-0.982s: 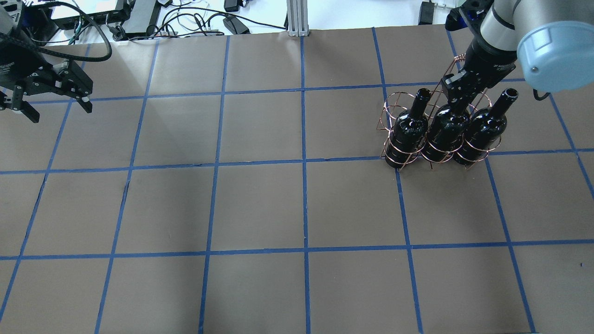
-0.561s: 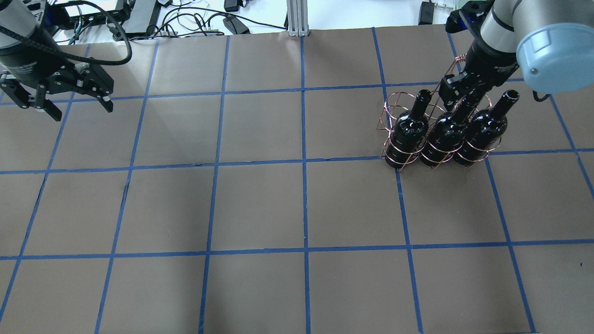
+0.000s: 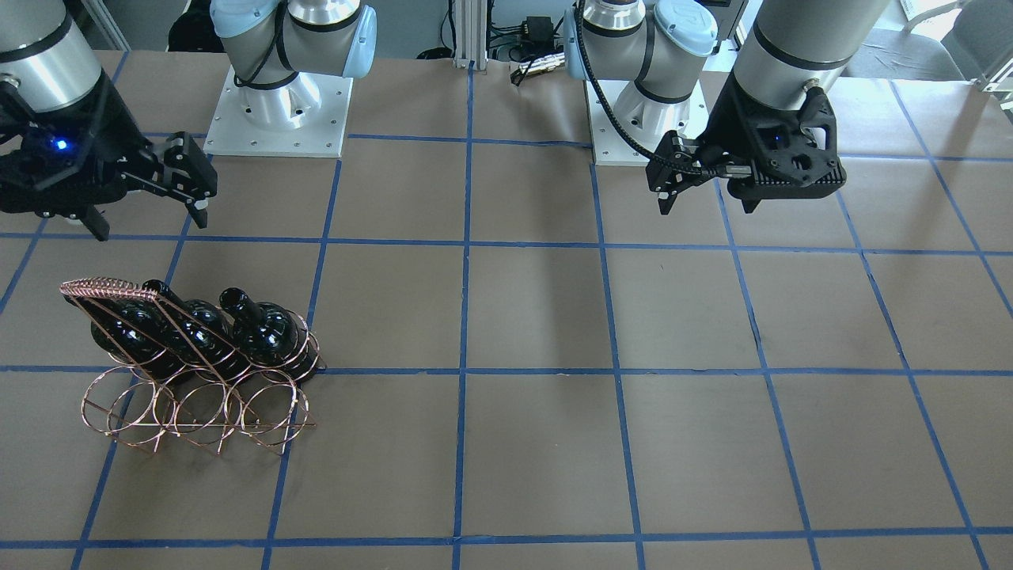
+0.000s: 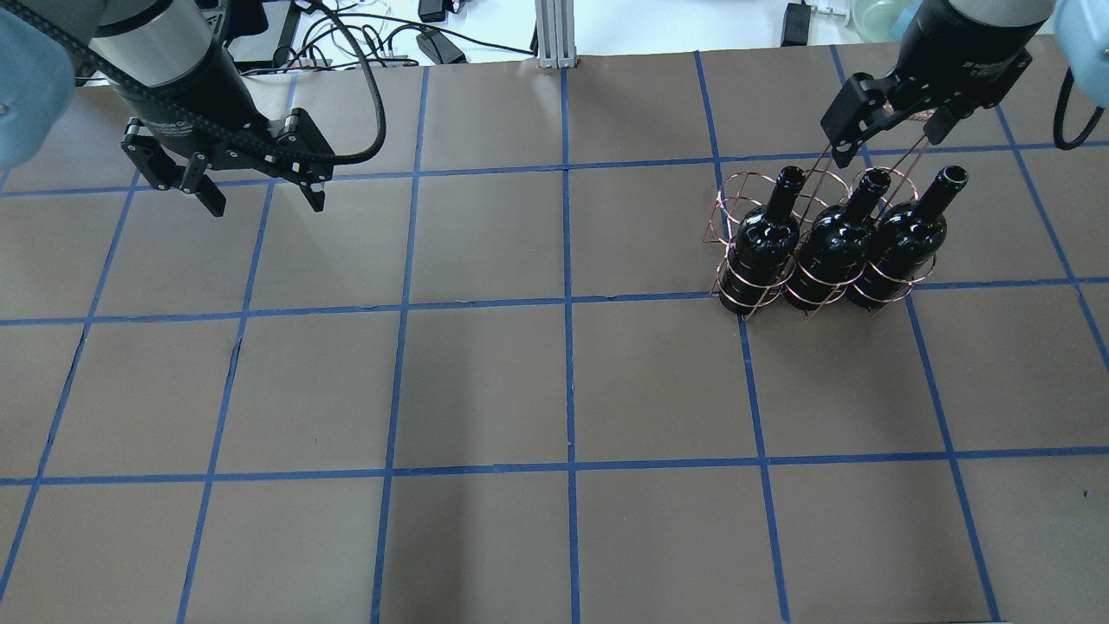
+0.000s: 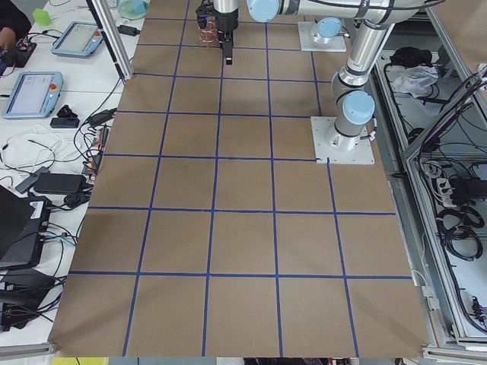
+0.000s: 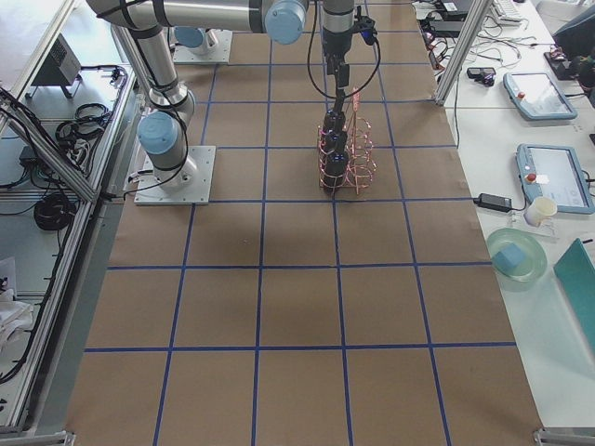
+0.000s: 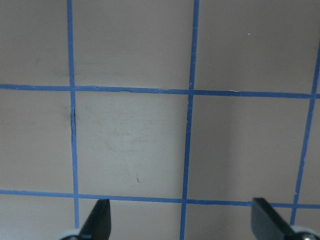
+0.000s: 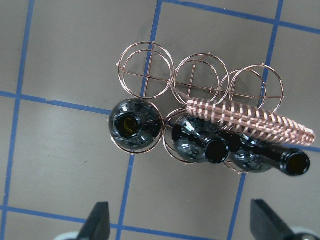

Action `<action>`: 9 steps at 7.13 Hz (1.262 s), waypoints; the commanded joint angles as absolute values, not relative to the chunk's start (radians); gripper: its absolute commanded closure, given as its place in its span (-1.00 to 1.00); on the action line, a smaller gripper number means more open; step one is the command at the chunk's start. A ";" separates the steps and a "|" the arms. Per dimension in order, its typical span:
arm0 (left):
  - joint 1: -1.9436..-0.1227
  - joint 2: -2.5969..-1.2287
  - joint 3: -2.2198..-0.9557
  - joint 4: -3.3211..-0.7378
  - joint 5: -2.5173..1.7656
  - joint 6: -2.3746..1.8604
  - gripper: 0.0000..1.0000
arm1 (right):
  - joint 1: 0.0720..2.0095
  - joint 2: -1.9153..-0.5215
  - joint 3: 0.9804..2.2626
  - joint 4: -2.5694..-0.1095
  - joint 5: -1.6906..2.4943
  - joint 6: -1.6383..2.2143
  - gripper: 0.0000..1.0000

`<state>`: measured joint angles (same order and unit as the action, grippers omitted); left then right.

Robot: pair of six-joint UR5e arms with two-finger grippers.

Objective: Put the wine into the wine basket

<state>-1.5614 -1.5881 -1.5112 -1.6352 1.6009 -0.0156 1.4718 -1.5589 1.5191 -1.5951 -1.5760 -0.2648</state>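
The right gripper point(image 4: 891, 136) hangs in the upper right of the overhead frame. Its fingers are spread wide with nothing between them, and it sits above the basket point(image 8: 147, 77), clear of it. In its wrist view the fingertips point(image 8: 100, 220) show at the bottom edge, well apart from the glass below.

Under it the wine point(image 4: 830, 247) stands upright in the middle ring of one row, its neck beside the wrapped handle point(image 8: 250, 117). A second bottle point(image 4: 762, 243) stands in the ring to its left in the overhead frame and a third point(image 4: 897, 238) in the ring to its right. The other row of three rings holds nothing.

Over in the upper left, the left gripper point(image 4: 267, 204) is just as wide open and just as empty. It hovers over the table point(image 4: 485, 381), and its wrist camera shows only brown paper and blue tape lines.

As I judge it, the placing is done: every bottle I can see is seated in the basket and neither gripper grips anything. At most, the arms have yet to pull back.
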 commanded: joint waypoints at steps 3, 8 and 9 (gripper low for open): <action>-1.572 -1.582 -1.516 -1.638 1.588 -0.017 -1.00 | 1.635 -1.649 1.511 -1.474 -1.580 0.095 -0.98; -1.572 -1.578 -1.532 -1.634 1.594 -0.017 -1.00 | 1.634 -1.644 1.520 -1.474 -1.595 -0.018 -0.99; -1.572 -1.578 -1.540 -1.632 1.594 -0.017 -1.00 | 1.634 -1.644 1.520 -1.471 -1.594 -0.021 -1.00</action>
<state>-1.5721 -1.5787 -1.5333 -1.6338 1.5943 -0.0169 1.6336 -1.6440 1.5201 -1.4740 -1.5953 -0.0194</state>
